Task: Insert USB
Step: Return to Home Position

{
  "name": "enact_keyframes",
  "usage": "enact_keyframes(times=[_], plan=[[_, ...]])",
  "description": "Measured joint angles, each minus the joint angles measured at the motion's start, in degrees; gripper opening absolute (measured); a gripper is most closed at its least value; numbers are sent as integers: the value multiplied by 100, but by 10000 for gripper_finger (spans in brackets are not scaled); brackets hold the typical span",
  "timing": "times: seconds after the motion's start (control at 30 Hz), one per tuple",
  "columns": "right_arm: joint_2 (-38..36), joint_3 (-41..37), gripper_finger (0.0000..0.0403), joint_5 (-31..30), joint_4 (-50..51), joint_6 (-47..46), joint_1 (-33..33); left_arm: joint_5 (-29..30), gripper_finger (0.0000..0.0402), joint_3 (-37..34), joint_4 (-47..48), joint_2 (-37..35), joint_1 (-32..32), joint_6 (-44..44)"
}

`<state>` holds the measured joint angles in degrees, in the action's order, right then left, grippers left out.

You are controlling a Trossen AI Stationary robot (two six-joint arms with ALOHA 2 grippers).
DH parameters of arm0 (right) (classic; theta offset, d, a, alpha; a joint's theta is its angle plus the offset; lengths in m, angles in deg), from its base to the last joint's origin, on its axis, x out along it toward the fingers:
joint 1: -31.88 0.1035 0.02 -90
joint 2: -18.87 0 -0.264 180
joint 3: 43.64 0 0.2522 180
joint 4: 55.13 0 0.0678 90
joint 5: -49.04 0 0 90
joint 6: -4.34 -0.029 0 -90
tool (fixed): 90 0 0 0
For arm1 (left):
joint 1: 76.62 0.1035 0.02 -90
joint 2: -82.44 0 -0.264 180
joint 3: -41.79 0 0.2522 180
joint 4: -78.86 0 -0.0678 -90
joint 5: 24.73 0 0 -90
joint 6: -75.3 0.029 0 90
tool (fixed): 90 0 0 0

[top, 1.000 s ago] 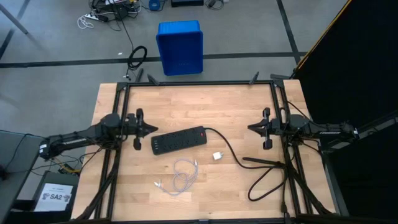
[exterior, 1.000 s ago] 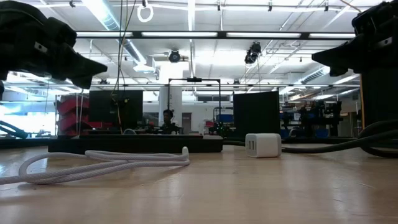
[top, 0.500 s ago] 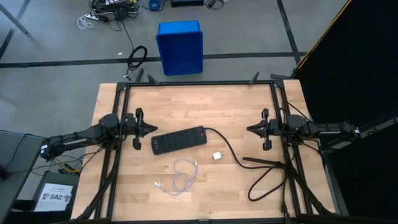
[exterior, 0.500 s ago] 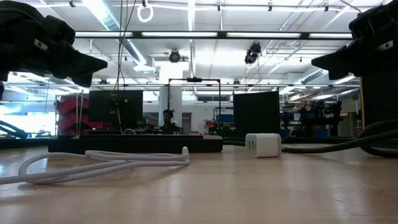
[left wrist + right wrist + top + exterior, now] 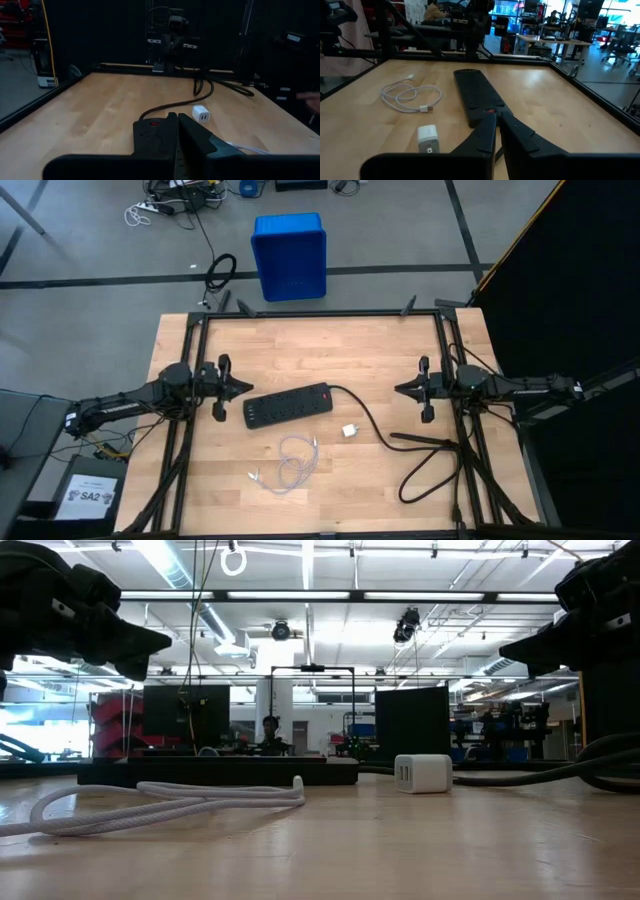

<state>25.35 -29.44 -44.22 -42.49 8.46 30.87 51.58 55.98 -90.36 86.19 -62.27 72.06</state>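
one USB [image 5: 290, 463], one adapter [image 5: 349, 431], one power strip [image 5: 290, 405]

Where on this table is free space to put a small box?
Bare: the wood between power strip and the edge toward the blue bin; also the corner left of the USB. Crowded: the right side, with adapter and black cord.

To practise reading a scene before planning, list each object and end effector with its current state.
USB cable: loosely looped on the table, both ends unplugged.
Adapter: loose on the table, nothing plugged in.
Power strip: outlets empty.
Left end effector: shut, empty, above the table.
Right end effector: shut, empty, above the table.
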Motion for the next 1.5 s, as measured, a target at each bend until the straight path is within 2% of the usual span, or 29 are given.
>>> enact_keyframes(times=[0.37, 0.73, 1.17, 1.5], plan=[[0, -1, 11, 0, -9, 4, 0, -2, 0, -2, -27, 0, 0, -2], [0, -3, 1, -1, -12, 7, 0, 2, 0, -2, -33, 0, 0, -2], [0, -5, 14, -2, -13, 9, 2, 7, 0, -2, -35, 0, 0, -2], [0, -5, 1, -2, -13, 9, 2, 9, 0, -4, -35, 0, 0, -2]])
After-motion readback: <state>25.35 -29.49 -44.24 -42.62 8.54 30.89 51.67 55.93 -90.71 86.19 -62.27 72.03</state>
